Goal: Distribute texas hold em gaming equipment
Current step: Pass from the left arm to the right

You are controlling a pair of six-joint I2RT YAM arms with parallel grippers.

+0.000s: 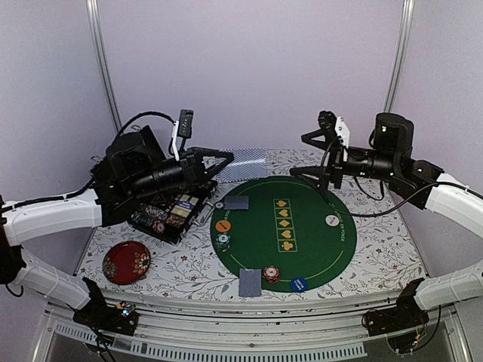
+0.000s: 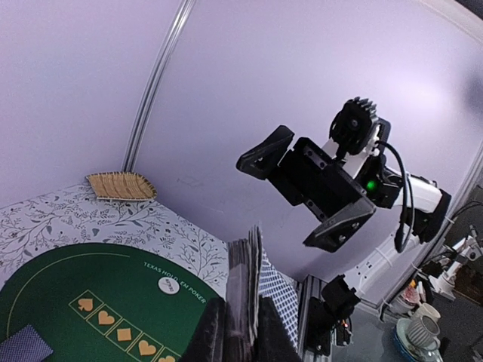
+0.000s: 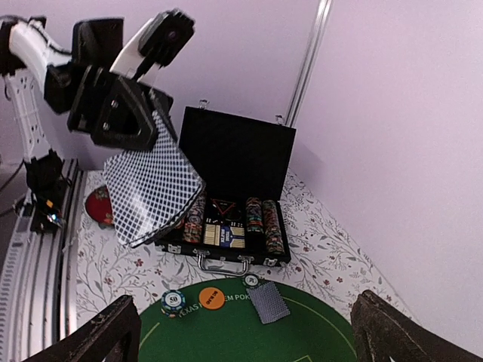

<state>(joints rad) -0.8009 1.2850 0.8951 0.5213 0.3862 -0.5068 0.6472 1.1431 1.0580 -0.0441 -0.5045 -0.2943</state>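
- Far left of the desk point(image 1: 377, 253): dark red dish point(image 1: 127, 262), no part in the job. Behind it an open chip case point(image 1: 170, 213), rows of chips inside.
- Left pincer point(image 1: 225, 166): nearly shut, clamped on the deck of cards point(image 3: 155, 188). Held aloft near the left edge of the green mat point(image 1: 317, 253), patterned backs turned toward the right arm.
- Left seat on the mat: left card point(image 1: 236, 203), orange disc point(image 1: 223, 225), green chip stack point(image 1: 223, 241).
- Near seat: near card point(image 1: 250, 282), red chip stack point(image 1: 272, 274), blue disc point(image 1: 299, 285).
- Right seat: white disc point(image 1: 331, 220) only, no card or chips beside it.
- Right pincer point(image 1: 306, 156): spread fully wide, empty, raised over the mat's far right side, facing the deck, apart from it.
- Step in hand, by the look: dealing, a hand-off from the deck.
- Next move, probably: close the gap, pinch one top card only, lay it by the white disc.
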